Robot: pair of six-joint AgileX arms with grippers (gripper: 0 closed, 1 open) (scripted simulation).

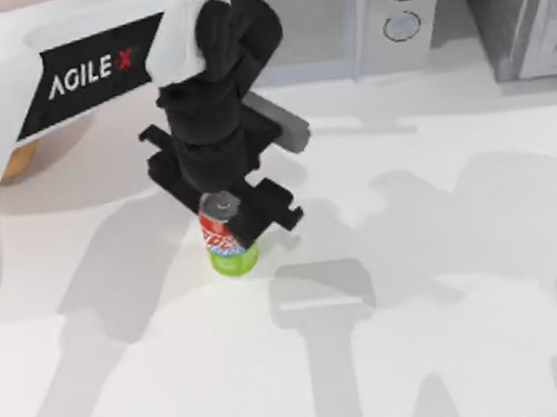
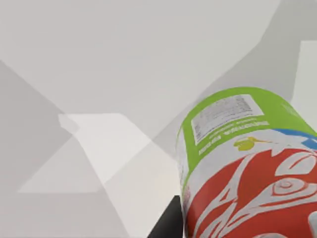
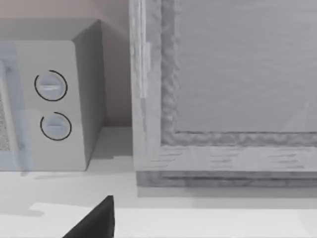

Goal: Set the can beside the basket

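Left gripper (image 1: 227, 217) has its jaws closed around the can (image 1: 227, 236), left of centre; the basket (image 1: 21, 157) sits far left, so placing remains.

Bright even light, soft grey arm shadows across the white table (image 1: 456, 349), no glare

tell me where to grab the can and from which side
Grip the can around its red upper band, coming from above. It stands upright on the table, its round sides free all around. The left pincer is already there, straddling its top.
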